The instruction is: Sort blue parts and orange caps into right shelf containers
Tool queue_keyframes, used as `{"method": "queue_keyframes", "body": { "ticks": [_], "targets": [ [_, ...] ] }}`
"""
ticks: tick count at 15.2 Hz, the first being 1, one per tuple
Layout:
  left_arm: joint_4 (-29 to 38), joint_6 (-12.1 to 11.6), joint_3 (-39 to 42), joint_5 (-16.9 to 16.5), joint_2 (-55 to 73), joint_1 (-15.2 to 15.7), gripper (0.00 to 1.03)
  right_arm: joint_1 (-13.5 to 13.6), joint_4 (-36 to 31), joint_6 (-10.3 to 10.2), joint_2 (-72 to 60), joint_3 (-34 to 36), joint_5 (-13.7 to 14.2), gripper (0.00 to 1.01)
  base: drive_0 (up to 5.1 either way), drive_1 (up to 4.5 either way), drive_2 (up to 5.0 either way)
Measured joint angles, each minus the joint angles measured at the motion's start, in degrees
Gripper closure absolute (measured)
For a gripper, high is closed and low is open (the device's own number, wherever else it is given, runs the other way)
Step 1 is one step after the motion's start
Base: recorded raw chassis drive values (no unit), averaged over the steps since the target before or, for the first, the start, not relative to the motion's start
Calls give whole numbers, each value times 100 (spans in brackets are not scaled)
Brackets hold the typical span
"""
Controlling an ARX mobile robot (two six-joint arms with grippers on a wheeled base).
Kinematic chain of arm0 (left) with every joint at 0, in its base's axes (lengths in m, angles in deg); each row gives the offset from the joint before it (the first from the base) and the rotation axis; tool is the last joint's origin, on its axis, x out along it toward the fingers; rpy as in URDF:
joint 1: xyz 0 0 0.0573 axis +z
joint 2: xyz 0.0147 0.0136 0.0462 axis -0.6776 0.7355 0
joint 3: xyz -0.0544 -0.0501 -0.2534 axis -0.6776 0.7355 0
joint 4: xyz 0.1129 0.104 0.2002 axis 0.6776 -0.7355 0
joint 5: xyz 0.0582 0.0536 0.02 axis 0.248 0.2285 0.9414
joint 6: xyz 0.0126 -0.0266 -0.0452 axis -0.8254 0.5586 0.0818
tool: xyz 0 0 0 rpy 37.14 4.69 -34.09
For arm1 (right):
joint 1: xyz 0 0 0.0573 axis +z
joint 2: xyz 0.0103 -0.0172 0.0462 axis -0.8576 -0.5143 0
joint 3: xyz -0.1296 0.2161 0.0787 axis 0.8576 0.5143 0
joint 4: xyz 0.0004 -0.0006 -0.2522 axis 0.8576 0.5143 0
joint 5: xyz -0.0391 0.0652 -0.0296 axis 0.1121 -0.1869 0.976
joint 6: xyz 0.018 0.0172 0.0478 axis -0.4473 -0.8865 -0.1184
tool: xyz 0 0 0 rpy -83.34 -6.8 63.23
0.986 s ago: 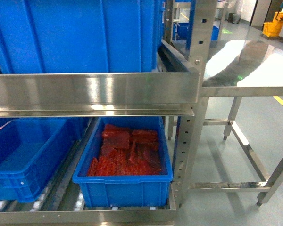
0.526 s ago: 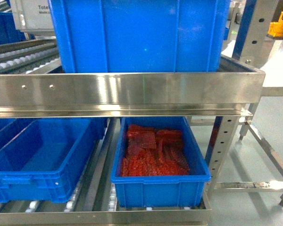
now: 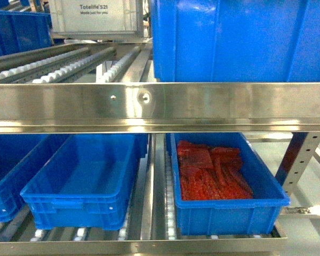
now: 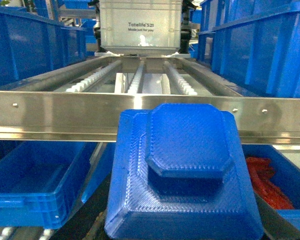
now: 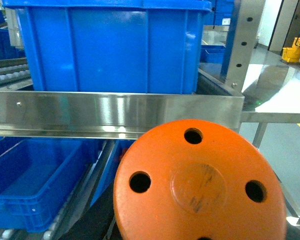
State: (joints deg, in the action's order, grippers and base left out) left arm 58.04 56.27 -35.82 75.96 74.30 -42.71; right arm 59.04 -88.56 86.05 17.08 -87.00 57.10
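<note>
Head view: a steel shelf rail is seen across the frame, w/ roller lanes behind it at upper left and a grey tote marked "Totelife'521" at the far end. On the upper level, right, a large blue crate is set just behind the rail. On the lower level, three blue crates are seen: one at far left, cut by the frame edge, a middle crate w/ nothing visible inside, and a right crate filled w/ red-orange pieces. Middle and right crates are kept apart by a roller strip. Neither arm nor gripper is shown in this view.

Left wrist view: a blue part, stepped w/ an octagonal raised top, is seen very close to the lens, in front of the rail, approx. centre-right. The left claw's fingers are not visible, so its state cannot be told; whether the part is gripped cannot be confirmed. The lower crate w/ red-orange pieces is glimpsed to the part's right.

Right wrist view: an orange cap, round w/ holes around a central disc, is shown filling the lower frame, below the rail and the upper blue crate. The right claw's fingers are hidden; state cannot be told.
</note>
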Motion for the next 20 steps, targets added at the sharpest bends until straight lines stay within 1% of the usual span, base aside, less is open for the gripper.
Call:
{"method": "queue_keyframes", "body": {
  "ticks": [20],
  "targets": [
    [-4,0,0,2,0,0,60,0,11,0,0,0,-2,56,-495,246,246]
  ]
}}
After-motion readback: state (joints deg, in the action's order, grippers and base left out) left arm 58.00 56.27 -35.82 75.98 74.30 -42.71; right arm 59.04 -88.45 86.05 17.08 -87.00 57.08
